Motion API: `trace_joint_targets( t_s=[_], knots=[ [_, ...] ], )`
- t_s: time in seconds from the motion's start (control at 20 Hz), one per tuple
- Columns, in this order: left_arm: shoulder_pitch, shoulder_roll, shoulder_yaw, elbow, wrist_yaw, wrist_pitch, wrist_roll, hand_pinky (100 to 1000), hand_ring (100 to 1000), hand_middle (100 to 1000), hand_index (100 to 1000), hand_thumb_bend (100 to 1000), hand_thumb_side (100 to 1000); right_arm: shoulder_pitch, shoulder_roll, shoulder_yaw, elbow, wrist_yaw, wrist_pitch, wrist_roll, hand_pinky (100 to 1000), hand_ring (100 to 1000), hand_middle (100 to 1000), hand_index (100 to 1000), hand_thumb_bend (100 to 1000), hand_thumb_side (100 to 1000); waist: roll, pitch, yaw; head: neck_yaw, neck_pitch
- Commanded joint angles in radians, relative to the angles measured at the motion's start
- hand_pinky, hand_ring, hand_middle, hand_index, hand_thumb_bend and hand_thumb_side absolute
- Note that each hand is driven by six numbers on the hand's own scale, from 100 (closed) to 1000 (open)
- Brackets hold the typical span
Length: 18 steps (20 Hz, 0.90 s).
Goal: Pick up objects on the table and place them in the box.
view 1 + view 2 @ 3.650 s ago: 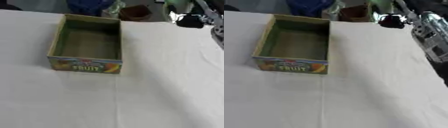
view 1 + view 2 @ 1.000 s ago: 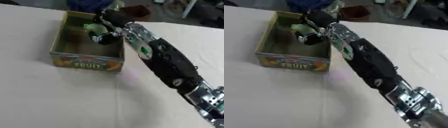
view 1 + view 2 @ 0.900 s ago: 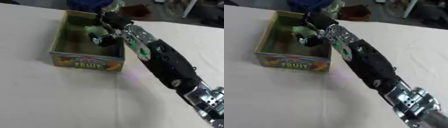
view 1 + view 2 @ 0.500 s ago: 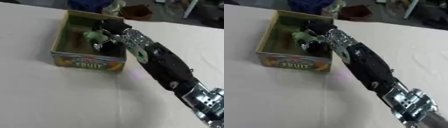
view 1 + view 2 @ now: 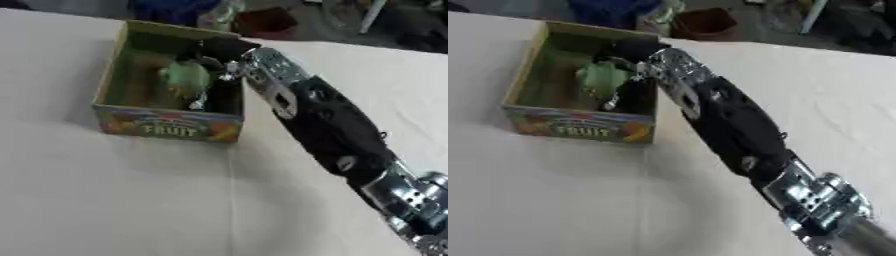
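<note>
So the robot's right hand [image 5: 213,65] was reaching down into the open cardboard box with the "FRUIT" label on its front [image 5: 169,128], which sat on the white cloth-covered table [image 5: 114,200]. The long black and silver arm ran in from the lower right corner, crossing over the box's right wall. The fingers looked opened around a small pale green rounded object [image 5: 184,80], so it was letting go of the thing, not holding it. The green object was inside the box, low between the walls; whether it touched the box floor was hard to tell.

Looked like the placing step, pretty much at the end of it. Next move would probably call for opening the fingers to drop the object, then lifting the hand straight up so the arm didn't snag the right wall. The left hand wasn't visible anywhere.
</note>
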Motion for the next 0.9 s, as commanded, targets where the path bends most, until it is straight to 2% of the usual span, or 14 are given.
trace_joint_targets(
  t_s=[0.05, 0.15, 0.4, 0.55, 0.6, 0.65, 0.7, 0.8, 0.9],
  knots=[
    [0.002, 0.013, 0.0, -0.021, -0.003, -0.001, 0.006, 473, 478, 509, 675, 100, 751, -0.015, -0.066, -0.032, -0.092, -0.086, 0.037, 0.016, 788, 849, 847, 954, 613, 575, 0.015, -0.027, -0.005, 0.001, 0.009],
    [0.005, 0.013, 0.002, -0.021, -0.004, -0.002, 0.009, 473, 478, 509, 675, 100, 751, 0.001, -0.101, -0.048, -0.158, -0.151, 0.063, 0.015, 793, 847, 845, 959, 606, 605, 0.019, -0.032, -0.01, 0.005, 0.012],
    [0.009, 0.013, 0.005, -0.021, -0.007, 0.0, 0.016, 473, 478, 509, 675, 100, 751, 0.083, -0.184, -0.096, -0.365, -0.334, 0.146, -0.007, 798, 833, 844, 997, 659, 691, 0.027, -0.039, -0.027, 0.013, 0.018],
    [0.014, 0.013, 0.008, -0.021, -0.009, -0.002, 0.021, 472, 477, 509, 675, 100, 750, 0.154, -0.242, -0.144, -0.513, -0.434, 0.205, -0.069, 800, 827, 832, 992, 647, 788, 0.034, -0.041, -0.037, 0.023, 0.019],
    [0.015, 0.012, 0.009, -0.021, -0.009, -0.002, 0.022, 472, 477, 509, 675, 100, 750, 0.176, -0.258, -0.159, -0.56, -0.465, 0.23, -0.095, 800, 826, 831, 992, 638, 795, 0.036, -0.041, -0.04, 0.027, 0.019],
    [0.016, 0.012, 0.009, -0.021, -0.01, -0.003, 0.023, 472, 477, 509, 674, 100, 750, 0.202, -0.274, -0.178, -0.608, -0.5, 0.257, -0.129, 804, 825, 826, 1000, 528, 868, 0.039, -0.041, -0.044, 0.032, 0.02],
    [0.017, 0.012, 0.009, -0.021, -0.01, -0.003, 0.024, 472, 477, 509, 674, 100, 750, 0.227, -0.289, -0.194, -0.655, -0.538, 0.285, -0.164, 806, 825, 825, 1000, 510, 886, 0.041, -0.041, -0.047, 0.036, 0.019],
    [0.019, 0.011, 0.01, -0.021, -0.01, -0.005, 0.026, 472, 476, 509, 674, 100, 749, 0.281, -0.309, -0.222, -0.746, -0.631, 0.331, -0.238, 814, 822, 816, 1000, 389, 978, 0.047, -0.041, -0.054, 0.045, 0.018],
    [0.02, 0.011, 0.01, -0.021, -0.01, -0.007, 0.028, 471, 476, 509, 674, 100, 749, 0.325, -0.319, -0.244, -0.793, -0.734, 0.343, -0.32, 817, 822, 815, 1000, 329, 1000, 0.053, -0.042, -0.061, 0.054, 0.016]
  ],
)
